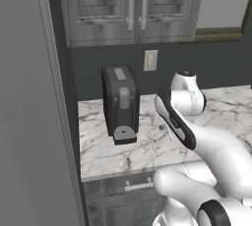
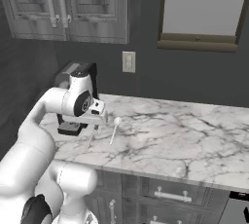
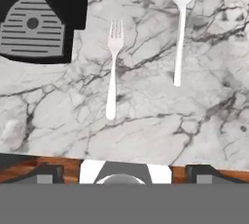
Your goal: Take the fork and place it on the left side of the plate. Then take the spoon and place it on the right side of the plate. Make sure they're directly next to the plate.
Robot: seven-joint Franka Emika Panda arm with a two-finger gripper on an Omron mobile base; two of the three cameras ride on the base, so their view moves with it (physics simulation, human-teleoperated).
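Fork approach: first pick not yet made

Gripper [image 2: 95, 126] hangs above the marble desk [image 3: 146, 121] with its jaws spread wide and nothing between them. Fork [image 3: 113, 67] lies flat on the desk directly ahead of the gripper in the hand view, tines pointing away and handle end nearest. Spoon [image 3: 181, 28] lies parallel to it, ahead and to the right in the same view, bowl away, apart from the fork. Black coffee machine [image 3: 41, 16] sits ahead and to the left, close to the fork's tines but not touching them.

Step in hand, as judged: reaching for the fork; neither utensil has been placed.

Next move calls for:
- descending over the fork's handle with the jaws straddling it across its width;
- keeping clear of the coffee machine;
- closing low, since the thin fork lies flush on the desk.
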